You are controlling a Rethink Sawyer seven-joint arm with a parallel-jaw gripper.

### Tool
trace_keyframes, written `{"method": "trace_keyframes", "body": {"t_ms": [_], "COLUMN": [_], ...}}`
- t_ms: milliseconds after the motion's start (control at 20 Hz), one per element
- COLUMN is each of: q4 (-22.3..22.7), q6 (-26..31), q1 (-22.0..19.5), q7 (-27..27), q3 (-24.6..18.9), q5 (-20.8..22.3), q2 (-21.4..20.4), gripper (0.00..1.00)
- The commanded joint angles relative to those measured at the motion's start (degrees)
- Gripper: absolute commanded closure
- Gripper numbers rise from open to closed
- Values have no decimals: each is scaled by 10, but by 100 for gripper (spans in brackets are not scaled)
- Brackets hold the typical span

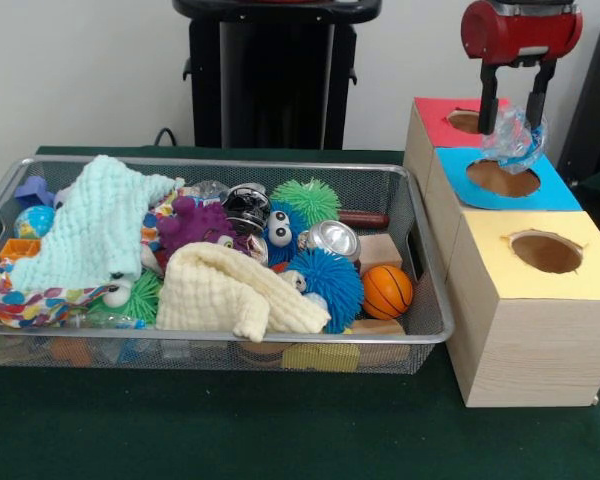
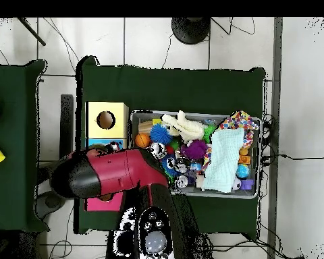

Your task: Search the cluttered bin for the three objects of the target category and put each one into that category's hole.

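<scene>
The gripper (image 1: 514, 113) hangs above the row of three wooden boxes at the right edge of the desk in the front view, its two dark fingers (image 1: 488, 108) pinching a crumpled clear plastic bottle (image 1: 513, 138). The bottle is off the surface, over the blue-topped box (image 1: 555, 192) and just above its round hole (image 1: 503, 179). Behind that box stands a red-topped box (image 1: 440, 121) toward the desk's far right corner, and in front of it a yellow-topped box (image 1: 500, 250).

The bin (image 1: 430, 335) fills the left and middle of the desk, its right rim close beside the boxes. Inside lie a pale mint cloth (image 1: 90, 225) at the left, a cream cloth (image 1: 230, 290) near the front rim, a purple toy (image 1: 195, 222), a green spiky ball (image 1: 307, 200), a blue spiky ball (image 1: 325, 285), a silver can (image 1: 333, 239) and a small orange basketball (image 1: 387, 291) toward the right end. A glinting clear shape under the patterned cloth (image 1: 25, 300) by the front rim may be another bottle; it is too hidden to be sure.

From overhead the red arm (image 2: 114, 174) covers the blue and red boxes, so the gripper is hidden there.
</scene>
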State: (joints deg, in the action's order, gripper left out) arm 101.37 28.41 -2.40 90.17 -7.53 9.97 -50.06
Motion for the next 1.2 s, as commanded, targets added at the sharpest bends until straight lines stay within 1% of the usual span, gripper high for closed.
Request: {"method": "trace_keyframes", "body": {"t_ms": [50, 250, 400, 850, 1100, 1200], "q4": [11, 9, 15, 2, 0, -7], "q6": [1, -45, -64, -108, -121, -128], "q1": [-18, -16, -14, -11, -5, -2], "q7": [64, 74, 79, 81, 84, 86], "q3": [-12, -7, -5, 3, 10, 14], "q5": [0, 14, 18, 22, 23, 22], "q2": [32, 63, 70, 111, 118, 127], "gripper": [0, 0, 0, 0, 0, 0]}}
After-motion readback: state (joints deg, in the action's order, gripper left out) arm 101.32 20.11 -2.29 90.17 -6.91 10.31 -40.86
